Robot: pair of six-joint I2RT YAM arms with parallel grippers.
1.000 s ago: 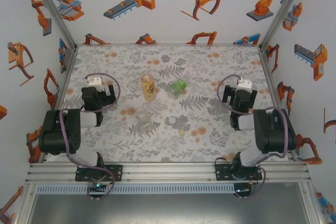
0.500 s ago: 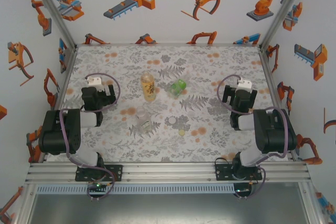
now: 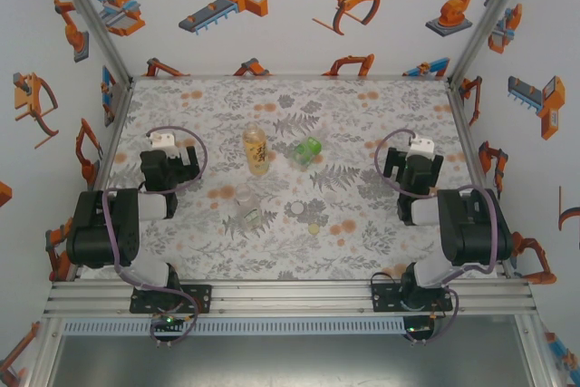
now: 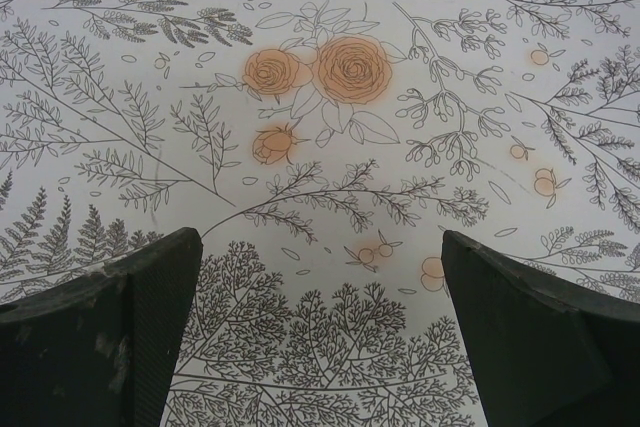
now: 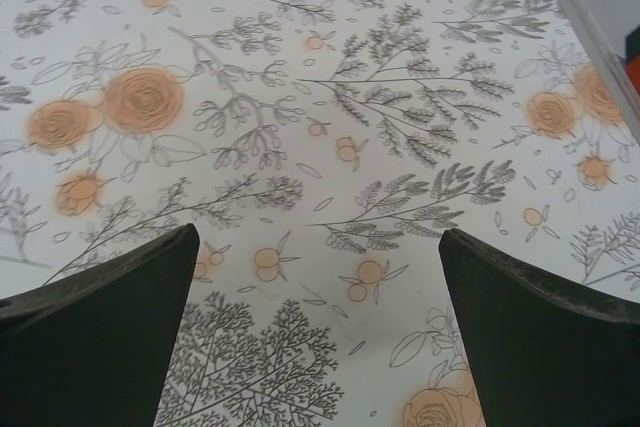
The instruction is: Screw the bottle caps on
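Centre of the overhead frame, between the two arms: three bottles on the floral-printed surface point(image 3: 390, 101).

- Amber-yellow bottle point(image 3: 256, 149), pale label, upper centre.
- Translucent green bottle point(image 3: 308, 150), just right of the amber one and apart from it. Upright or tilted: not clear from above.
- Clear bottle point(image 3: 247, 208), below the amber one, nearer the arm bases.
- Whitish cap point(image 3: 295, 209), loose on the surface, right of the clear bottle.
- Yellowish cap point(image 3: 313, 227), just below and right of the whitish one, not touching it.

Both caps off any bottle; by judgement, no cap yet screwed on and the whole task ahead.

Left side of frame: left arm point(image 3: 159, 178), folded back, well apart from the bottles. Left jaws spread wide in the left wrist view, fingers point(image 4: 100, 347) at the lower corners, only printed pattern between them.

Right side of frame: right arm point(image 3: 417, 174), folded likewise. Right jaws spread wide too, fingers point(image 5: 540, 337) low in the right wrist view, nothing between them.

Likely reason for the layout: bottles and caps grouped mid-surface within reach of either arm, one to steady a bottle and the other to turn a cap. Jaws wide presumably in readiness for a first pick.
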